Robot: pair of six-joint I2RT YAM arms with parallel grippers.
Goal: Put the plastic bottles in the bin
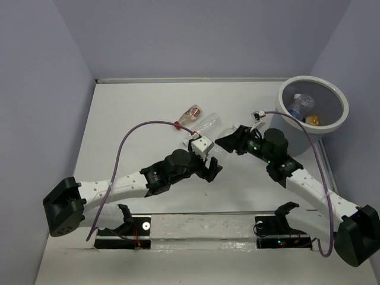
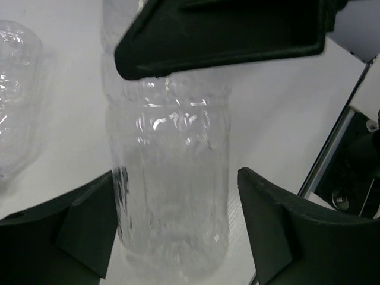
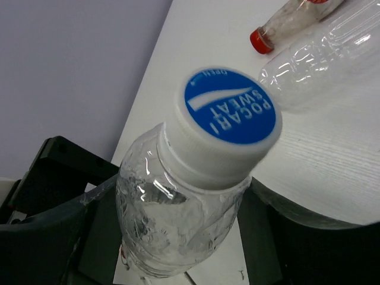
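Observation:
A plain clear bottle (image 3: 178, 219) with a blue-and-white cap (image 3: 228, 116) is gripped below the neck by my right gripper (image 3: 178, 228), which is shut on it. My left gripper (image 2: 178, 202) is open around the same bottle's lower body (image 2: 169, 178); its left finger touches the bottle and a gap shows at the right finger. The two grippers meet mid-table, left (image 1: 212, 164) and right (image 1: 225, 142). A second plain clear bottle (image 1: 208, 123) and the tiny red-capped bottle (image 1: 191, 113) lie beyond them. The bin (image 1: 341, 122) at the far right holds the blue-labelled clear bottle (image 1: 300, 104) and the orange one (image 1: 313, 120).
The purple walls close in the table on the left, back and right. A purple cable (image 1: 127, 139) arcs over the left arm and another (image 1: 317, 154) over the right arm. A bar with two empty black clamps (image 1: 202, 224) runs along the near edge.

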